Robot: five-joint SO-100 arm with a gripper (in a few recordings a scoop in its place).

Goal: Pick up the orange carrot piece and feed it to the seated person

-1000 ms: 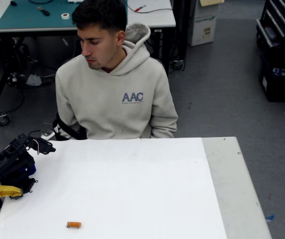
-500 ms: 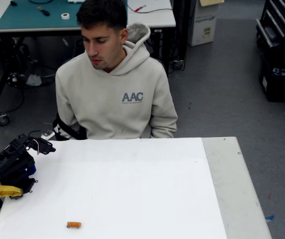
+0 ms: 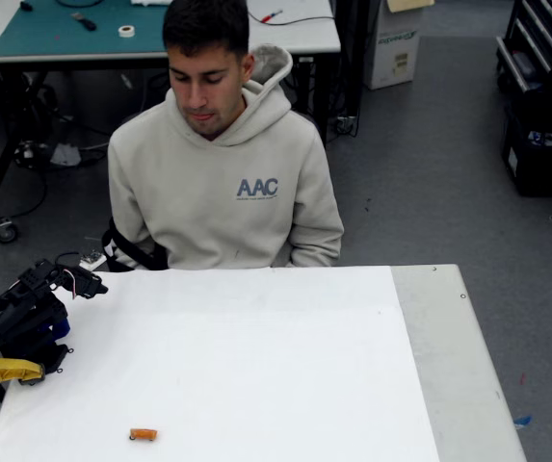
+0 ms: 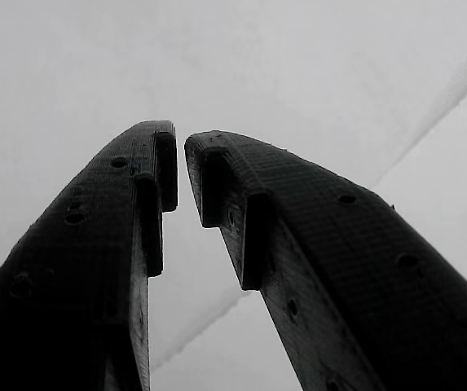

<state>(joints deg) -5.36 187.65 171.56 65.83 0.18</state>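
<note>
- Arm (image 3: 20,318): one black SO-100 arm, folded low at the left edge of the white table (image 3: 256,366) in the fixed view, links bunched together, upper end reaching toward the table's far-left corner.
- Gripper (image 4: 180,175): in the wrist view two dark fingers (image 4: 94,244) rise from the bottom edge and converge toward the top. Tips sit close, with a thin gap between them; jaws nearly closed and nothing held between them.
- Behind the fingers in the wrist view: a pale, blank surface crossed by a faint darker diagonal line. Cannot tell what the surface is.
- In the fixed view the gripper's own jaws are too small and dark to make out against the rest of the arm.
- Orange carrot piece (image 3: 143,434): one, lying on its side on the white table near the front edge, left of centre in the fixed view. Well apart from the arm, to the right of it and nearer the camera.
- Seated person (image 3: 223,164): one, behind the far edge of the table, left of centre, in a light beige hoodie with blue "AAC" lettering on the chest. Head tilted down toward the table.
- Yellow clamp (image 3: 6,370): one, at the arm's base on the table's left edge.
- Grey strip of bare table surface along the right side of the white sheet.
- Background: a second table (image 3: 295,34) with a teal mat (image 3: 54,29) behind the person; one white tape roll (image 3: 126,31) on the mat.
</note>
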